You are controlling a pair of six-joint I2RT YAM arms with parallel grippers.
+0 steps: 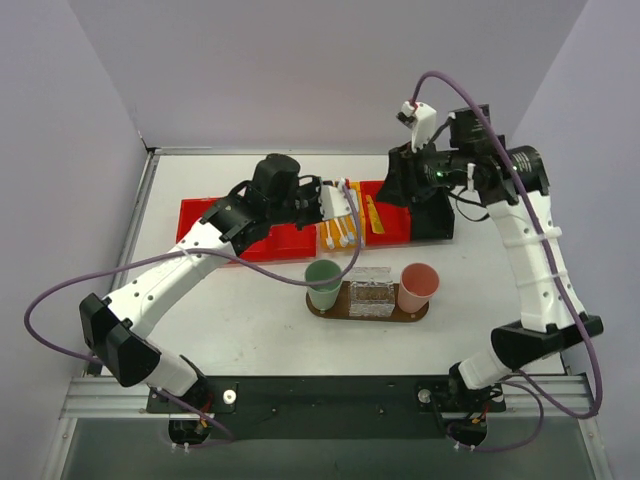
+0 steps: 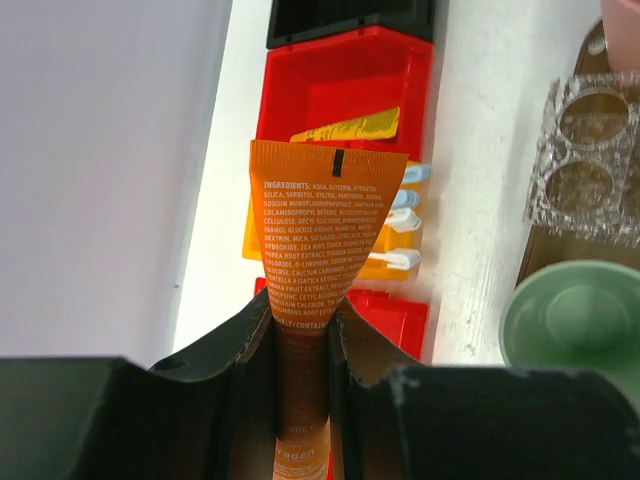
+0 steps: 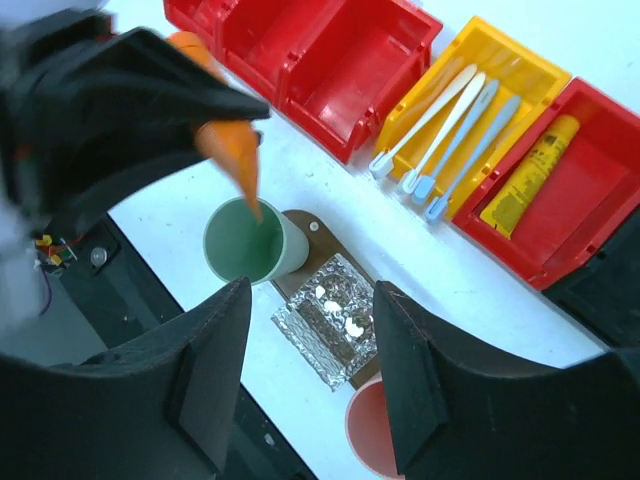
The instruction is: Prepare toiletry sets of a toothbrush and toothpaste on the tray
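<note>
Carrying a toothpaste tube (image 2: 325,230) above the bins (image 1: 215,218), the left jaws pinch its middle; the right jaws hang half open, empty. Next, likely: lower it into the green cup (image 1: 323,283) on the tray (image 3: 303,224).

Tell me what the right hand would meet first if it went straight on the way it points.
Probably the crinkled silvery holder on the dark brown wooden tray, though depth is unclear.
</note>
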